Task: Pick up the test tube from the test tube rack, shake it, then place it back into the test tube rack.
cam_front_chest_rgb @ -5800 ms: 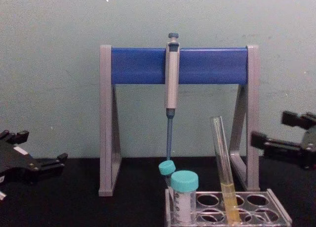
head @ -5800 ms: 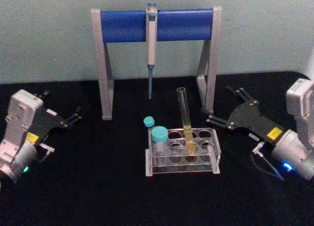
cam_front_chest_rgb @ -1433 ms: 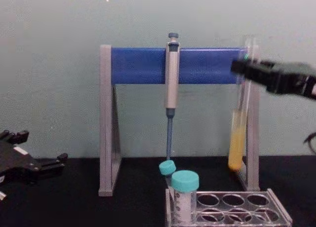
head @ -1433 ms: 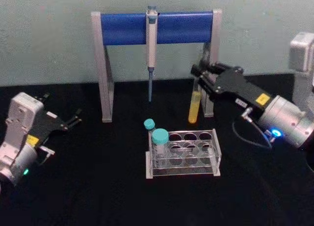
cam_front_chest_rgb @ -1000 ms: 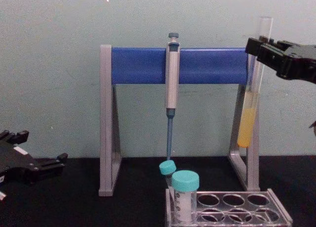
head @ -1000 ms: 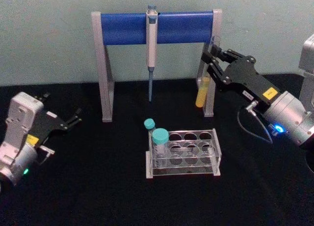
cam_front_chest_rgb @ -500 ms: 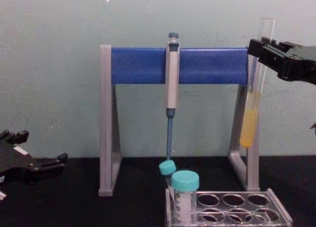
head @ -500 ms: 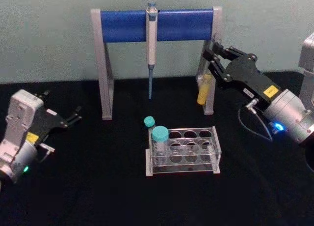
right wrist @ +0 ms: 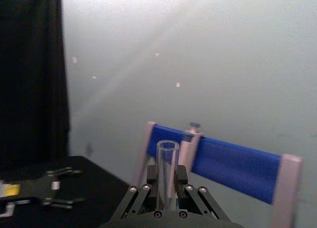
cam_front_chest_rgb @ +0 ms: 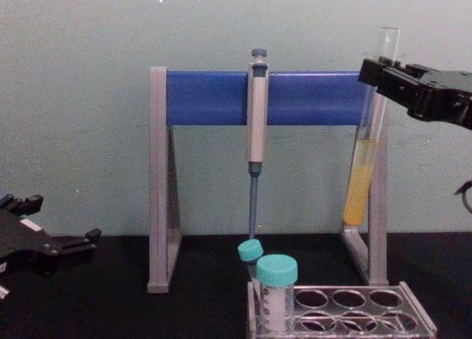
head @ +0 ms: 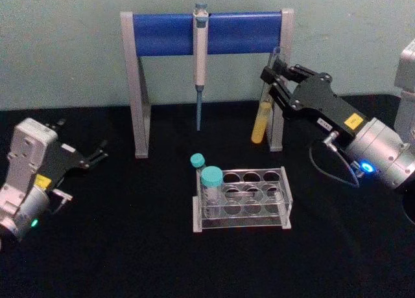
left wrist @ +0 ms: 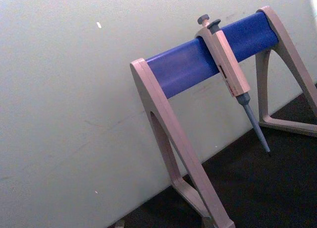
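Grey-blue stand (head: 207,32) with pipette (head: 200,58) rises behind the rack (head: 240,227), which holds two vials (head: 211,179). Above its far right, we see the right gripper (head: 271,78) clamping the tilted, yellow-filled tube (head: 261,120). The left gripper (head: 83,139) rests spread, well left of the rack.

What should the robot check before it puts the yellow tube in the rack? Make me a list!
1. Right gripper shut on the test tube: ok.
2. Yellow liquid sits in the tube's lower end: ok.
3. Test tube rack has free holes: ok.
4. Tube above a free hole: not ok; it hangs behind the rack, by the pipette stand.
5. Tube touching the stand's leg: cannot tell.
6. Teal-capped vials at the rack's left end, left gripper parked far left, both off the path: ok.
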`<action>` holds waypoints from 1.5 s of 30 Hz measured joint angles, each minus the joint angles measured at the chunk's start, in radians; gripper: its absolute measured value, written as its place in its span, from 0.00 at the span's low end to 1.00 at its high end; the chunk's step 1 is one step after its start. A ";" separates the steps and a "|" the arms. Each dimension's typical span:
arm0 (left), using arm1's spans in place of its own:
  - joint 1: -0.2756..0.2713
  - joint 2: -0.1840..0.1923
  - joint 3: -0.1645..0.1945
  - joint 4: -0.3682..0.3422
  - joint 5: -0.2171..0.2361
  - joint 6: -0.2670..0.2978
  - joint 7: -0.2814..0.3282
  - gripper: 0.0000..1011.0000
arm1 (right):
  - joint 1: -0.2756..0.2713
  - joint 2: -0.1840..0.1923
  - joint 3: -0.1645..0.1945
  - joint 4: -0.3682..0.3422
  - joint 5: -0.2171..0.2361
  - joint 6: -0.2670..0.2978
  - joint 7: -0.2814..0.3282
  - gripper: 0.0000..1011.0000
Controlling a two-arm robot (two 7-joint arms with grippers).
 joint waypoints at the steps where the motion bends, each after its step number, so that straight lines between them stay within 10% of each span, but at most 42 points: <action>1: 0.000 0.000 0.000 0.000 0.000 0.000 0.000 0.99 | 0.005 0.007 -0.003 0.002 0.022 0.012 0.024 0.23; 15: 0.000 0.000 0.000 0.000 0.000 0.000 0.000 0.99 | 0.023 0.143 -0.024 -0.006 0.168 0.146 0.190 0.23; 24: 0.000 0.000 0.000 0.000 0.000 0.000 0.000 0.99 | -0.005 0.243 -0.033 -0.084 -0.010 0.116 0.031 0.23; 30: 0.000 0.000 0.000 0.000 0.000 0.000 0.000 0.99 | -0.018 0.206 -0.043 -0.106 -0.251 0.034 -0.167 0.23; 33: 0.000 0.000 0.000 0.000 0.000 0.000 0.000 0.99 | -0.016 0.174 -0.043 -0.093 -0.285 0.010 -0.207 0.23; 38: 0.000 0.000 0.000 0.000 0.000 0.000 0.000 0.99 | -0.006 0.111 -0.034 -0.055 -0.274 -0.026 -0.227 0.23; 45: 0.000 0.000 0.000 0.000 0.000 0.000 0.000 0.99 | 0.014 0.047 -0.013 -0.007 -0.122 -0.013 -0.116 0.23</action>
